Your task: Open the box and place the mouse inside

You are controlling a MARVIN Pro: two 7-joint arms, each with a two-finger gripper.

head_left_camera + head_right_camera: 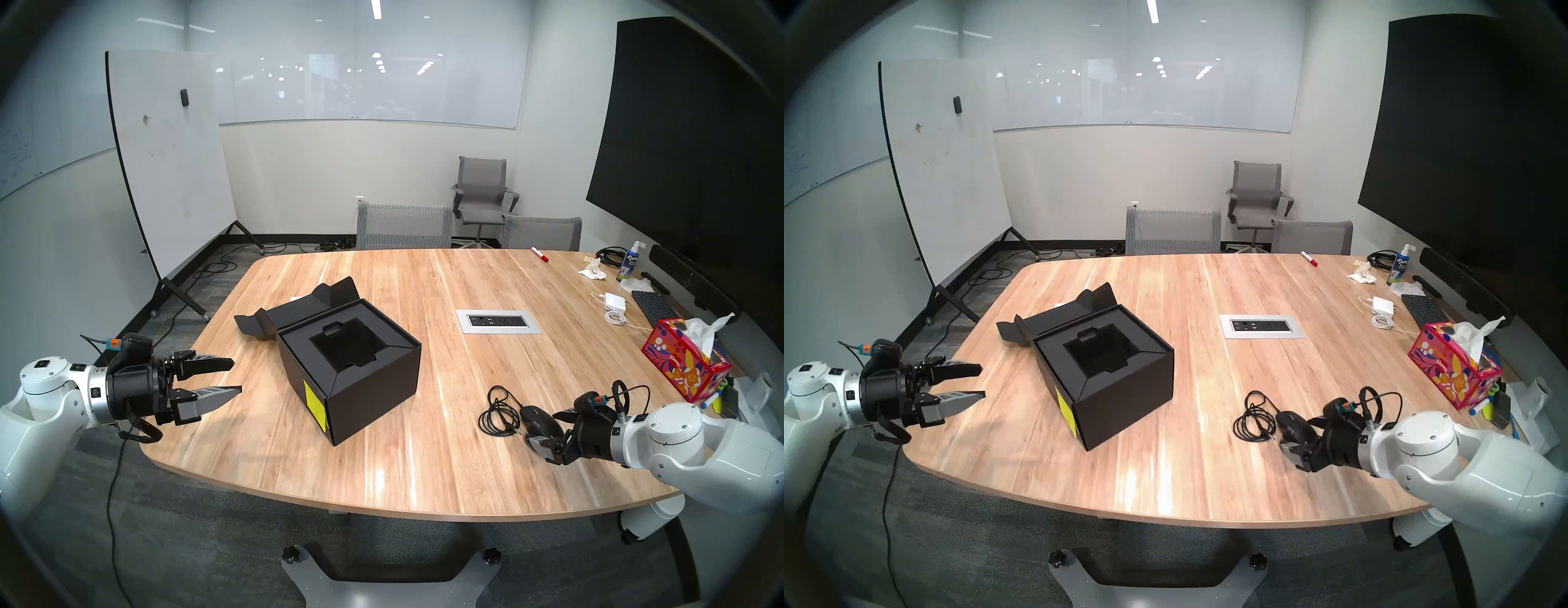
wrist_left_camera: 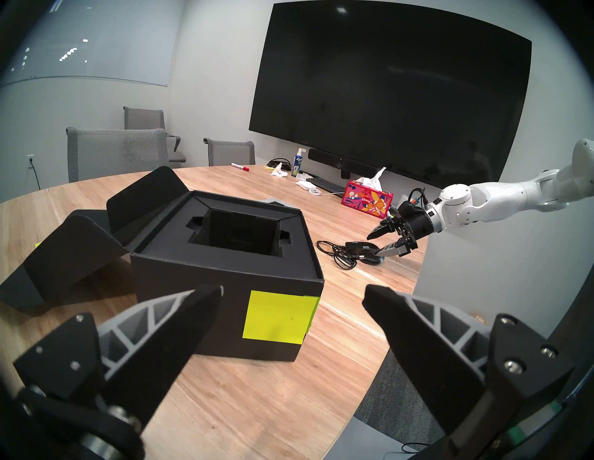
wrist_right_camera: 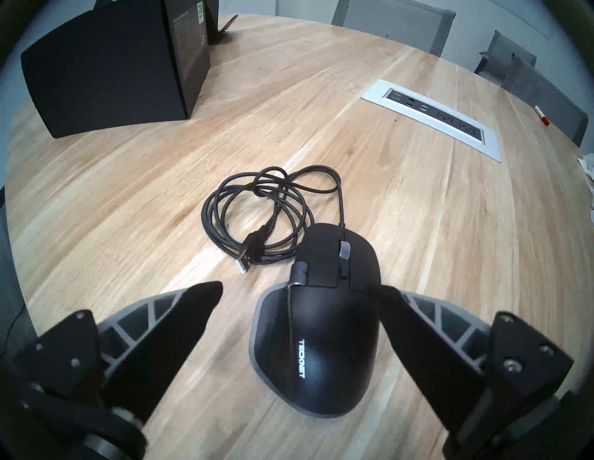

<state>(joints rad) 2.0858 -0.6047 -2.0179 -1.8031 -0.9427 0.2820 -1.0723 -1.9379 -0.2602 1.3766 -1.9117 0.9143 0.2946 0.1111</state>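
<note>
The black box (image 1: 373,382) stands open left of the table's middle, its flap lid (image 1: 297,314) folded back at a slant behind it. Its black recessed insert (image 1: 343,348) is empty, and a yellow sticky note (image 2: 276,314) is on the side facing my left arm. My left gripper (image 1: 236,375) hovers open to the box's left, apart from it. The black mouse (image 3: 321,337) lies on the table at the near right, its coiled cable (image 3: 257,218) beside it. My right gripper (image 3: 302,287) is open and straddles the mouse, a finger on either side.
A silver power outlet panel (image 1: 498,321) is set into the table's middle. At the far right lie a red floral tissue box (image 1: 683,365), a white adapter (image 1: 615,301), a keyboard (image 1: 653,308), a spray bottle (image 1: 630,261) and a red marker (image 1: 539,254). Grey chairs (image 1: 403,227) line the far edge.
</note>
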